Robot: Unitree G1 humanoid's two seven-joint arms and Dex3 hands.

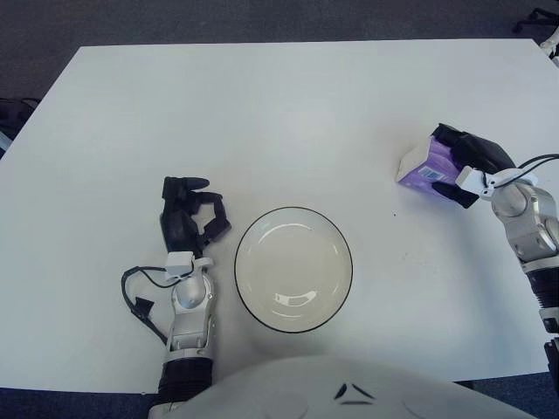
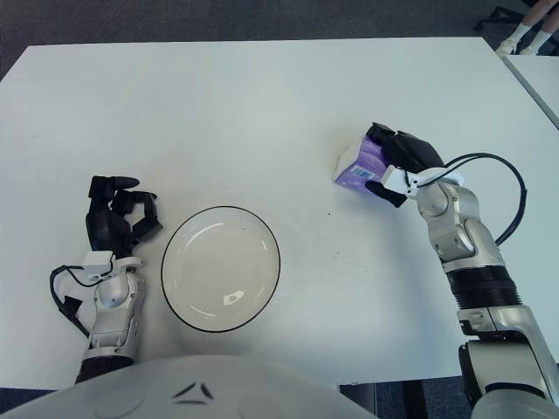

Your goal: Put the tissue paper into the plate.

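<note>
A purple and white tissue pack (image 1: 420, 165) is at the right of the white table, held by my right hand (image 1: 465, 161), whose black fingers wrap over its right side. In the right eye view the tissue pack (image 2: 358, 165) shows tilted, with the right hand (image 2: 397, 161) clasped on it. The white plate (image 1: 293, 268) with a dark rim sits near the front edge, left of the pack and apart from it. My left hand (image 1: 189, 215) shows beside the plate's left side, fingers curled, holding nothing.
The white table (image 1: 262, 113) stretches wide behind the plate. Its right edge (image 1: 546, 65) lies close behind my right arm. A black cable (image 1: 140, 297) loops by my left wrist.
</note>
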